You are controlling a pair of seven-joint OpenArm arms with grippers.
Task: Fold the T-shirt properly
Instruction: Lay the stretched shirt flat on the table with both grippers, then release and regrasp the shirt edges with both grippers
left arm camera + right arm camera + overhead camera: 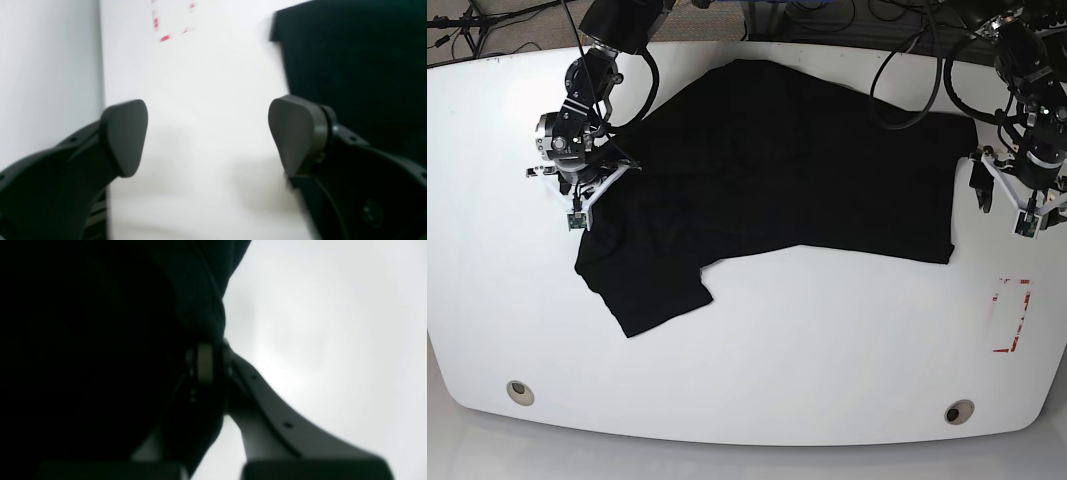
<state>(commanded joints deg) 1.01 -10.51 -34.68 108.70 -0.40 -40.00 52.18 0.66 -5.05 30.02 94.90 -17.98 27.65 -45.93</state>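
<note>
T-shirt (777, 170) pinched in right pincer (213, 350); left pincer (208, 133) agape, empty.

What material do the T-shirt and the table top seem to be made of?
The T-shirt looks like soft matte black fabric, probably cotton knit: it drapes, wrinkles and bunches where the right tool pinches it. The table looks like smooth white laminate or painted board, with faint glossy reflections; the exact material is unclear.

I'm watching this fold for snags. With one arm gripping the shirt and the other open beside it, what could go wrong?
The right gripper pinches only a small bunch of the T-shirt, so cloth may slip out.

The left gripper is open over bare table; closing there would miss the shirt's edge.
</note>
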